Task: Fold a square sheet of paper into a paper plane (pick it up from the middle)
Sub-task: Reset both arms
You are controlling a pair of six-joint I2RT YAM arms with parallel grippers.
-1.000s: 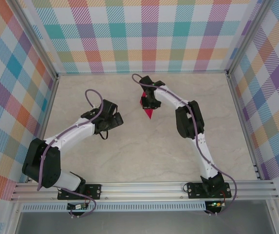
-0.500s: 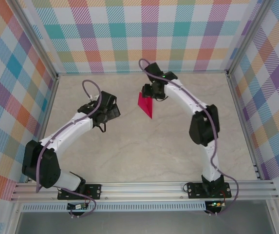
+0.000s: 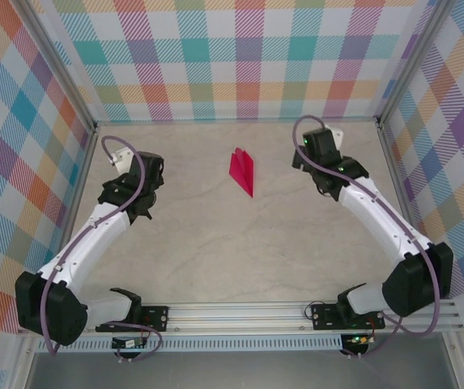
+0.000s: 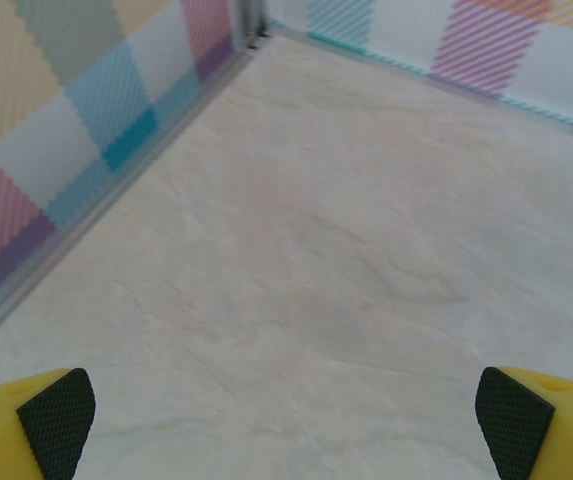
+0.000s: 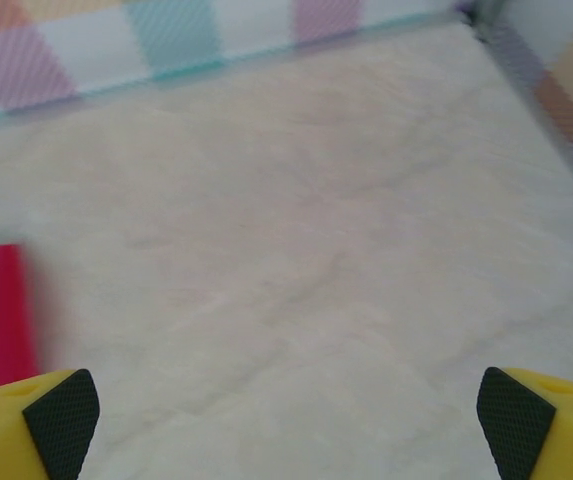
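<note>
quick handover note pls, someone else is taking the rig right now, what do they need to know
Left gripper: open, holding nothing, over bare table on the left side.
Right gripper: open, holding nothing, on the right side.
Paper plane: lies on the table between the two arms, towards the far wall, with neither gripper touching it.
Done: the sheet is folded into a narrow pointed dart with a centre ridge.
Left: the folding looks finished. Probably just check the shape and park the arms.
</note>
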